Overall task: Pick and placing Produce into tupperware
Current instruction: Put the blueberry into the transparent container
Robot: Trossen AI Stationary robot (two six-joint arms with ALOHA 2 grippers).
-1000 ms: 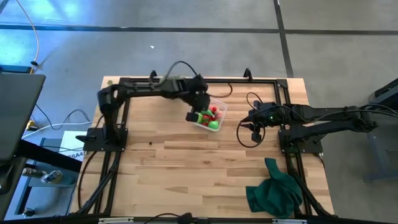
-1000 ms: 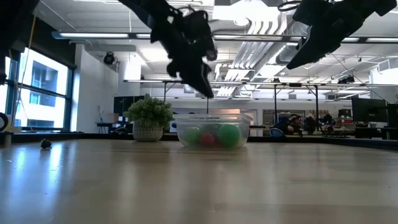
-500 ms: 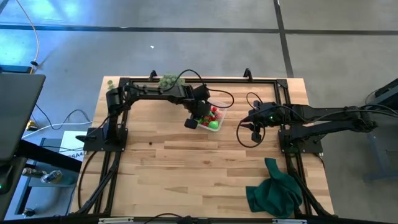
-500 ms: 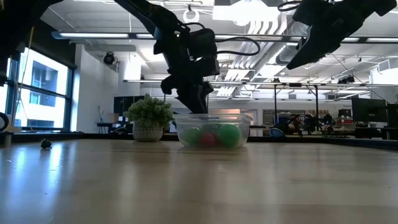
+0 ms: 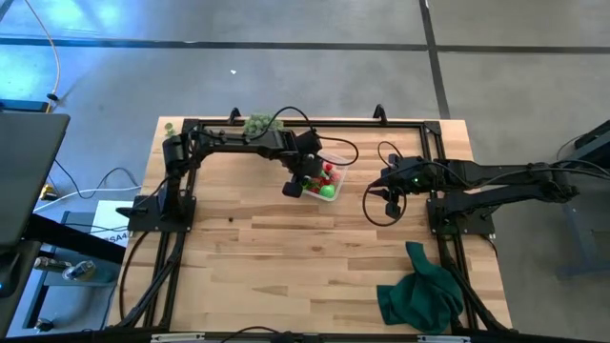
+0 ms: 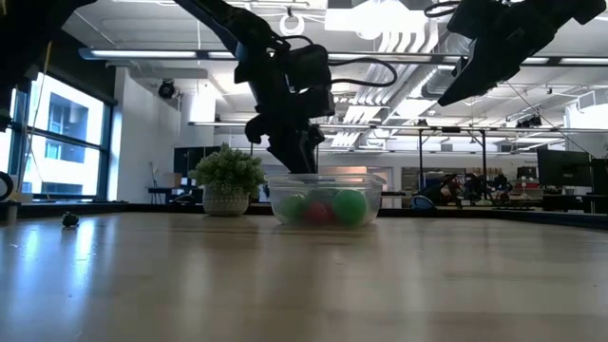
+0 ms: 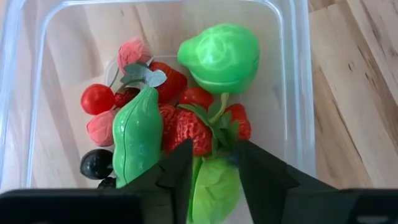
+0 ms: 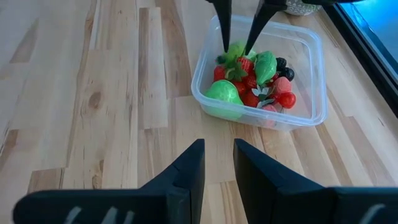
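- While the left gripper (image 7: 212, 163) hangs inside the tupperware (image 5: 323, 178), its fingers (image 7: 177, 171) stand a narrow gap apart around a green leafy piece (image 7: 214, 186); cannot tell if they grip it or just flank it.
- Tupperware sits on the tabletop (image 5: 286, 257) near the far edge, about midway between the left and right edges.
- Produce (image 7: 174, 118) all lies inside the tupperware: green round piece (image 7: 221, 56) by one wall, green pod (image 7: 138, 134) touching the strawberries (image 7: 186, 127), small red berry (image 7: 97, 98), pink pieces (image 7: 101, 127), dark berry (image 7: 96, 163) near a corner.
- Low view: left gripper (image 6: 296, 152) reaches down to the tupperware rim (image 6: 328, 178); green and red pieces show through the clear wall.
- Right gripper (image 8: 217, 163) hovers raised, right of the tupperware, toward the right edge; fingers narrow apart, nothing between them.
- Dark green cloth (image 5: 419, 291) lies bunched near the front right corner, well apart from the tupperware.
- Small potted green plant (image 5: 258, 124) sits at the far edge, left of the tupperware.
- Small dark bit (image 6: 69, 219) lies on the tabletop far from the tupperware; too small to identify.
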